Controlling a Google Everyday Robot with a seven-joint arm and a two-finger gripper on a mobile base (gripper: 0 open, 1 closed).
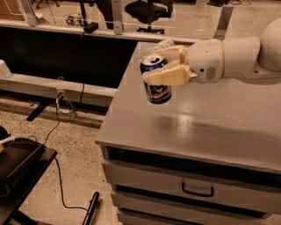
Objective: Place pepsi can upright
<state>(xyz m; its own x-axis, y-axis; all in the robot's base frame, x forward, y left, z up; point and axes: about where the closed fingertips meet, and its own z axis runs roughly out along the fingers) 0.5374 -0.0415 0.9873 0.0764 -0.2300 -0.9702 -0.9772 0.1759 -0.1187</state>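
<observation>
The pepsi can (157, 90) is dark blue with a silver top and a round logo. It is held nearly upright, its base some way above the grey cabinet top (206, 118) near the left edge. My gripper (154, 66) reaches in from the right on the white arm (237, 59), its tan fingers (167, 77) shut around the can's upper half. A clear plastic bottle (163, 44) lies just behind the gripper, mostly hidden by it.
The cabinet's left edge (115, 101) drops to the floor close to the can. A drawer with a black handle (197, 191) is on the front. A dark table stands and cables (61, 132) lie on the floor at left. A black chair (147, 11) stands behind.
</observation>
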